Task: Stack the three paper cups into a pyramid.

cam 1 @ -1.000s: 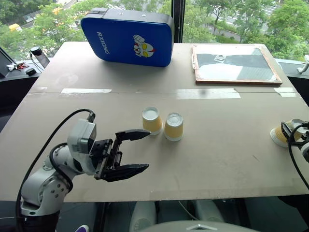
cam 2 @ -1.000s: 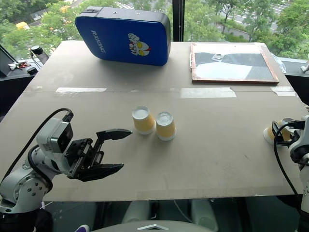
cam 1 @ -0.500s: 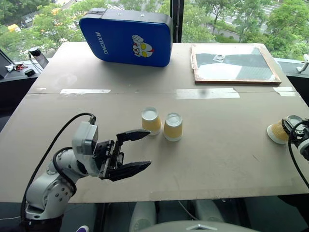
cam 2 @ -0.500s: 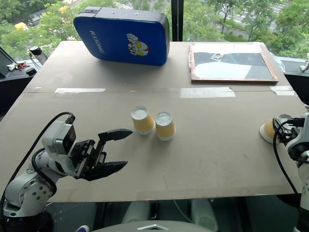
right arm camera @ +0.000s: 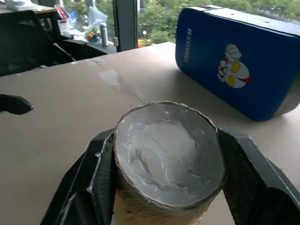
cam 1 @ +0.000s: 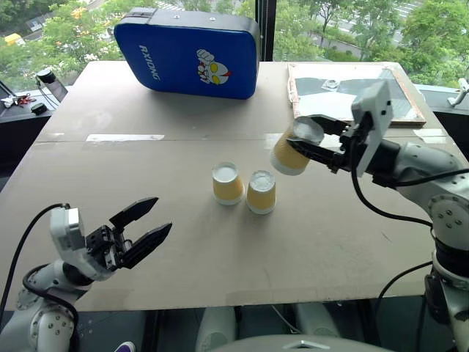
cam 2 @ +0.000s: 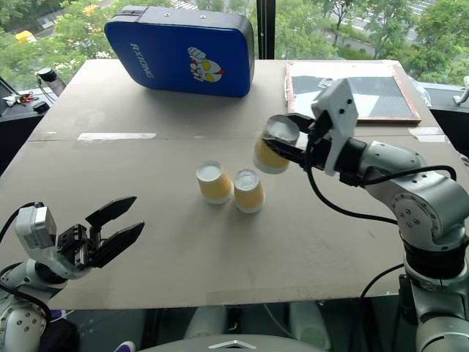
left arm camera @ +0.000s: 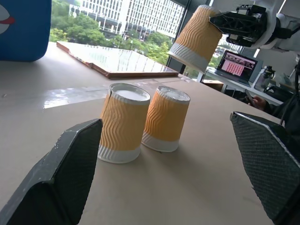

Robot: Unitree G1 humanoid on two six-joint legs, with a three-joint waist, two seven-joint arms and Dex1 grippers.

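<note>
Left cup (cam 1: 227,182): yellow-tan ribbed sides, white base facing up, standing upside down on the table near the frame's centre.
Middle cup (cam 1: 261,192): identical, also upside down, just right of the left cup, touching or nearly so.
Third cup (cam 1: 291,150): same kind, tilted with its white base toward upper right, held in the air above and right of the pair, in the right gripper (cam 1: 316,144).

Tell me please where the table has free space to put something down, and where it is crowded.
Free: the near part of the table, between the two standing cups and the front edge; also the left side beyond the tape strip. Crowded: the far edge, with the blue case and wooden board.
</note>
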